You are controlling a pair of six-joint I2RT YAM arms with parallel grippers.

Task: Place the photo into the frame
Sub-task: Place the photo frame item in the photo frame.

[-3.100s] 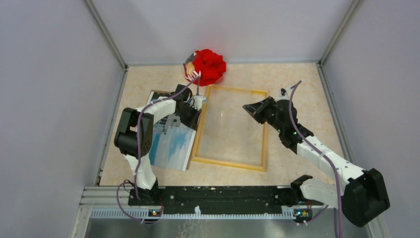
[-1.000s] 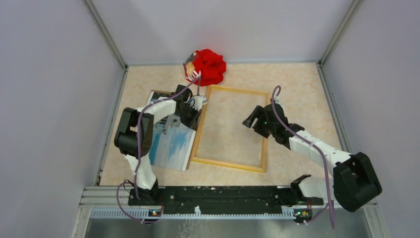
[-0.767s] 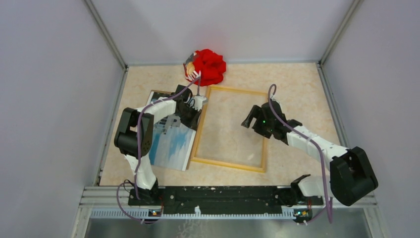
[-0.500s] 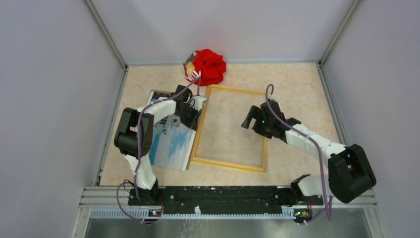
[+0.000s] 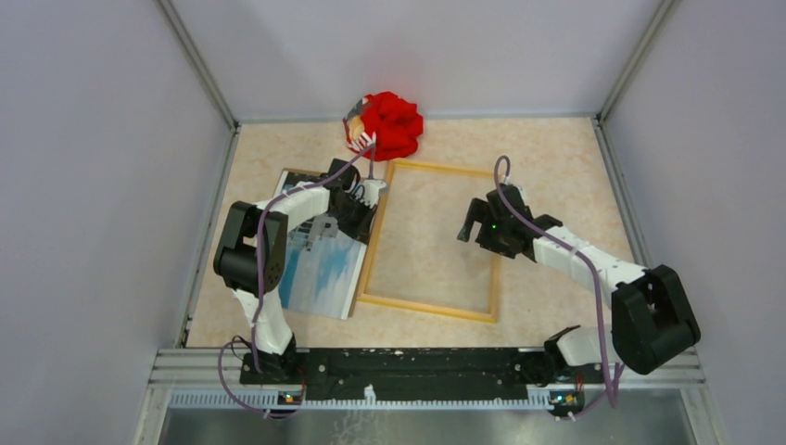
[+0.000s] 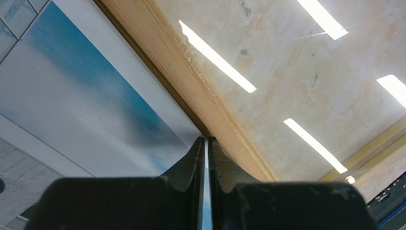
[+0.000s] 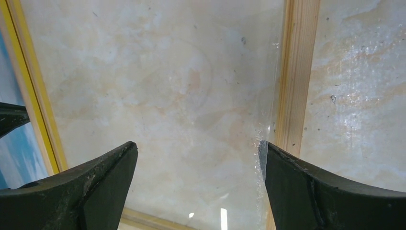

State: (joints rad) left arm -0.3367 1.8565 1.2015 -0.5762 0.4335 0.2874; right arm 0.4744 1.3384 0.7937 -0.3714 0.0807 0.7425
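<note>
The photo (image 5: 324,269), blue sky side up, lies tilted at the left, its right edge against the left rail of the frame (image 5: 428,307). My left gripper (image 5: 357,211) is shut, empty, just above that edge; in the left wrist view a thin strip of photo (image 6: 72,96) shows through the gap between the closed jaws (image 6: 207,140), beside the frame's wooden side (image 6: 191,81). The frame lies flat with a clear pane in it. My right gripper (image 5: 473,225) hangs open over the pane near the right rail (image 7: 297,72), nothing between its fingers (image 7: 198,148).
A red crumpled object (image 5: 391,124) sits at the back, just beyond the frame's top left corner. A brown board corner (image 5: 291,173) shows behind the photo. Enclosure walls stand on three sides; the arm bases line the near edge.
My right arm has drawn in over the frame's right side, and its jaws have spread wide. The left arm, the photo and the frame have not moved.
</note>
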